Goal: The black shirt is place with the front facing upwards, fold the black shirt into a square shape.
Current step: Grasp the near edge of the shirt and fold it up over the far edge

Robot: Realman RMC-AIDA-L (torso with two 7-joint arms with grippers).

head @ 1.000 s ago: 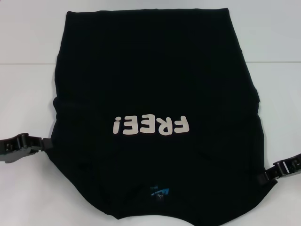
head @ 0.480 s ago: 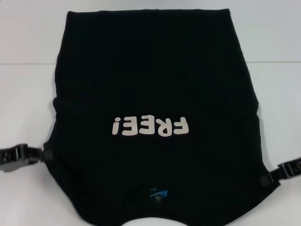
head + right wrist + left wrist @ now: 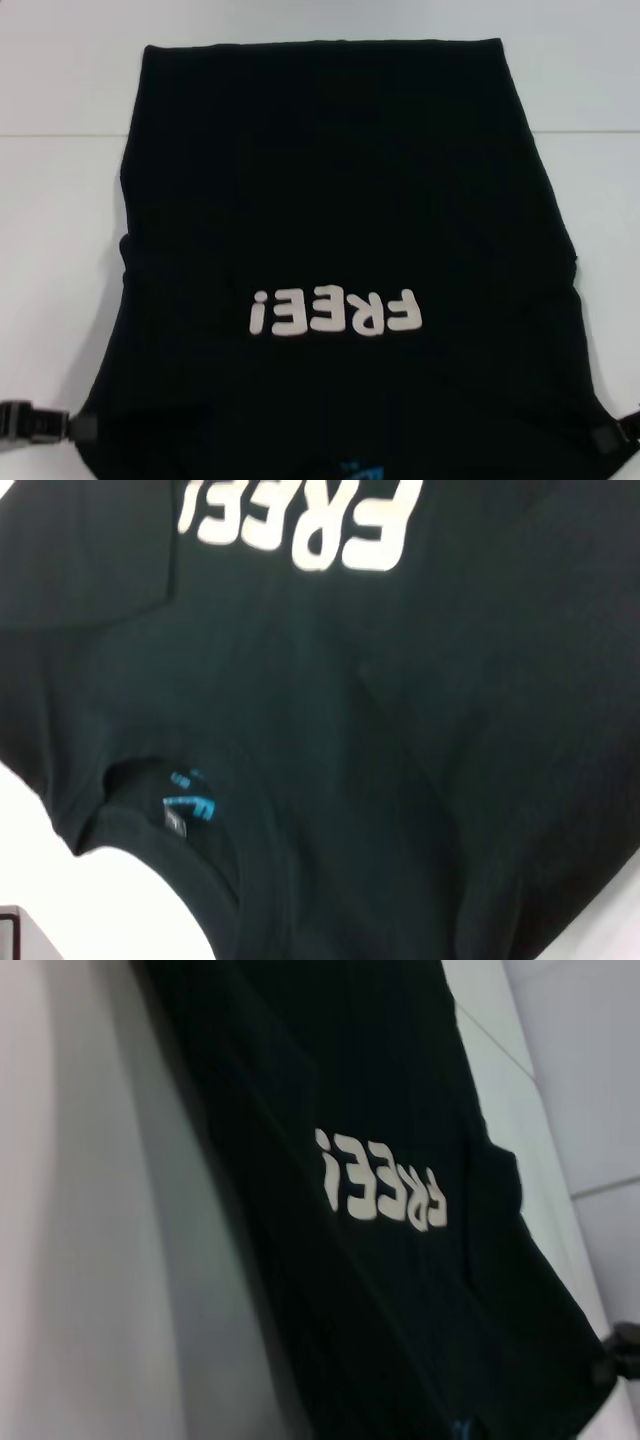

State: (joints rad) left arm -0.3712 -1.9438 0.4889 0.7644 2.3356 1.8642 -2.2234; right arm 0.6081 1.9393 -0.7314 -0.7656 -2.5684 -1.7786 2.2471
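Black soft cloth T-shirt (image 3: 330, 180), short-sleeved, spread front up between the two end effectors, reaching from them away to the far side of the smooth white table (image 3: 60, 200). Sleeves apparently tucked in already, so probably pinched at the shoulders for the lengthwise fold. Hard black left gripper (image 3: 80, 428) closed on the shoulder edge on its own side, as far as can be judged. Hard black right gripper (image 3: 610, 438) likewise clamped on the opposite shoulder edge, mostly cut off in the head view and seen only as a dark block at the cloth's corner from the left wrist. Cream block lettering "FREE!" (image 3: 335, 312) just beyond the line joining the grippers; small blue neck label (image 3: 188, 808) midway between them, with the collar seemingly raised off the table. Main risks: thin pinch slipping off one shoulder and dropping that corner; unequal travel of the two arms skewing the fold and leaving a slanted edge instead of a square; only the top layer caught, so the back panel stays behind and bunches; slack collar sagging between the grippers and creasing under the fold; far hem dragged along the table rather than staying put. Nothing else visible on the table; no obstacle between grippers and far hem.
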